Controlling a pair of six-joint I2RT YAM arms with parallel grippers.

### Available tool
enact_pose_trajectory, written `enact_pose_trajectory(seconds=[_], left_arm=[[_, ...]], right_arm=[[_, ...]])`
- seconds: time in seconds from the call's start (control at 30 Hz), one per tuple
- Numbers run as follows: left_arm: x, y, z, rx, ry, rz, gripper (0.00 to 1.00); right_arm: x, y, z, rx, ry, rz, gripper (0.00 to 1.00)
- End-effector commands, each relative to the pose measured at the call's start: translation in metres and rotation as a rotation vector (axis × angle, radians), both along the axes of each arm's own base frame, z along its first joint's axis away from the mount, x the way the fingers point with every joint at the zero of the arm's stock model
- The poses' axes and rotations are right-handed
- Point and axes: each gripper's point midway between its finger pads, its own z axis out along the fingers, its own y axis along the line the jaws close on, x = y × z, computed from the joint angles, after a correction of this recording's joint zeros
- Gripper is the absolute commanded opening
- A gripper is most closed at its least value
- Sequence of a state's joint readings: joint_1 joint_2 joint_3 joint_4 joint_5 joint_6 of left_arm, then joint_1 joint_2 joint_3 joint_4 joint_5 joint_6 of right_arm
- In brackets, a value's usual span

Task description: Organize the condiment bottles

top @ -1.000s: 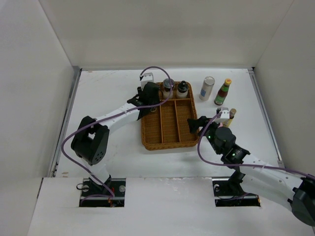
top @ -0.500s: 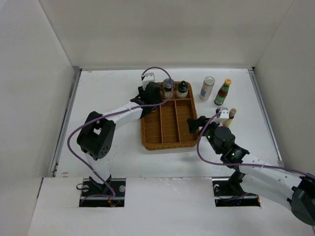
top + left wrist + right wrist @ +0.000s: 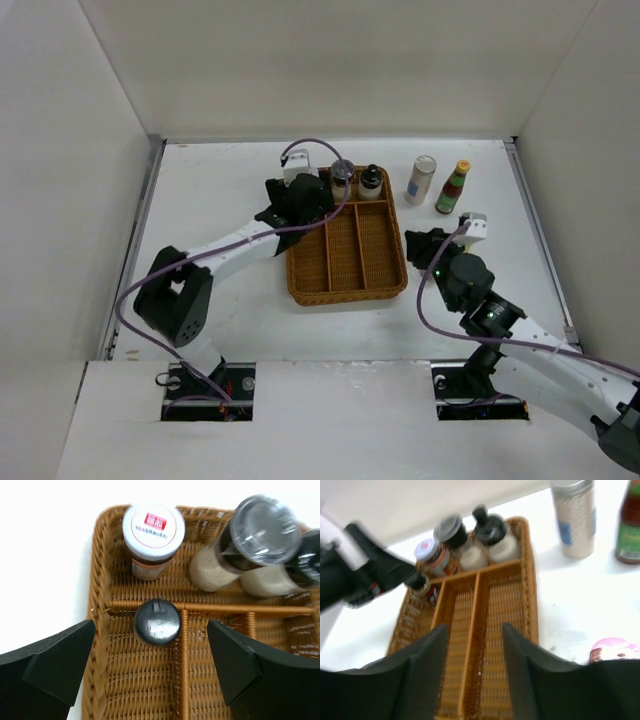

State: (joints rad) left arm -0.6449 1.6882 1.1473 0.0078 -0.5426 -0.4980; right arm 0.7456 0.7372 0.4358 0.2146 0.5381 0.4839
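Observation:
My left gripper (image 3: 150,647) hangs wide open over the back left of the wicker tray (image 3: 345,297), gripping nothing. Just beyond its fingertips a small dark-lidded bottle (image 3: 156,621) stands free in the left compartment. In the tray's back row stand a white-lidded jar (image 3: 153,530), a clear-topped grinder (image 3: 262,522) and a black-capped bottle (image 3: 370,180). On the table right of the tray stand the white shaker (image 3: 421,180) and the yellow-capped sauce bottle (image 3: 453,188). My right gripper (image 3: 474,627) hovers at the tray's right side, jaws a little apart around nothing. A pink-capped bottle (image 3: 615,650) stands right of it.
White walls enclose the table on three sides. The tray's middle and right long compartments (image 3: 505,615) hold nothing. Bare table (image 3: 220,180) lies left of the tray, and the left arm's purple cable loops over the tray's back edge.
My left jaws went from shut to wide open, letting go of the small dark-lidded bottle in the tray. My right gripper drew back to the right and its jaws narrowed.

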Motion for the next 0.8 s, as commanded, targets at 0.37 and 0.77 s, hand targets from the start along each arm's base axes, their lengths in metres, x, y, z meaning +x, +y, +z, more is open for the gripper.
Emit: enact_pose_trajectory(seconds=[0.37, 0.77], left_arm=[[-0.080, 0.049, 0.116, -0.308, -0.437, 0.063, 0.69], [-0.118, 0.083, 0.030, -0.372, -0.392, 0.097, 0.51]], right_arm=[[-0.007, -0.102, -0.059, -0.267, 0.277, -0.417, 0.92], [0.029, -0.098, -0.098, -0.274, 0.401, -0.404, 0.79]])
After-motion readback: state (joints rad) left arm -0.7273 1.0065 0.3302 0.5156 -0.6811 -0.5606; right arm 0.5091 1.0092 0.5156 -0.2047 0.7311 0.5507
